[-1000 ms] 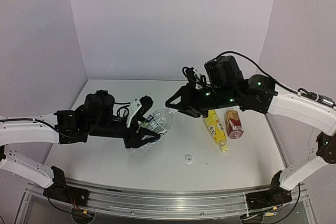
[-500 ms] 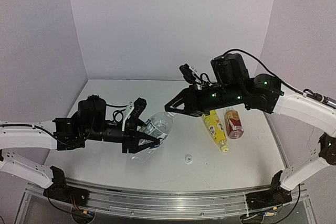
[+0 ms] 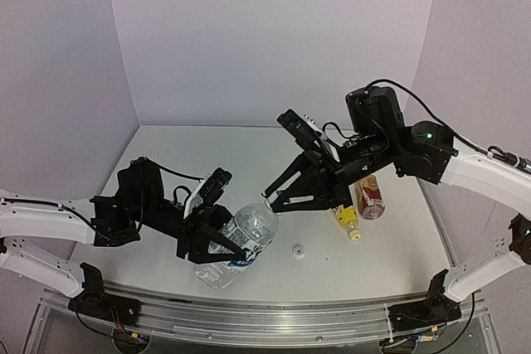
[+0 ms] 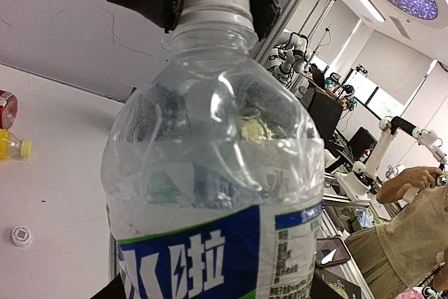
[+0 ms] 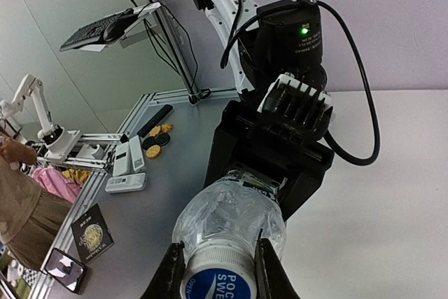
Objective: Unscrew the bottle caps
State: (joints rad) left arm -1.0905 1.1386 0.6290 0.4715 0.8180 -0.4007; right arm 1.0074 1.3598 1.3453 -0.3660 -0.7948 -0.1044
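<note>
The clear bottle (image 3: 253,225) is held off the table (image 3: 166,151), near the front edge and a little left of centre. It is tilted, with its neck pointing up and to the right. The left gripper (image 3: 220,246) is clamped round its body at the label (image 4: 210,260).

The right gripper (image 3: 270,198) is at the neck, one finger on each side of the white cap (image 5: 217,279). In the right wrist view the fingers (image 5: 173,271) look to be touching the cap. I cannot tell whether they are really pinching it or only standing alongside.

I would expect this bottle to be light, thin-walled and soft. Squeeze the body too hard and it buckles or twists with the cap, and the smooth plastic could slip round in the jaws. The stiff cap is the place to grip for turning, with the other hold low on the body.

The label has a blue band with white Chinese characters, 水 and 啦, and a lightning bolt between them. The small print beside it is unreadable. The blue cap top shows "POC" over "SWE", and the rest is cut off.

The slim yellow bottle (image 3: 348,221) and the short amber bottle (image 3: 370,196) lie just beside each other on the table to the right.
</note>
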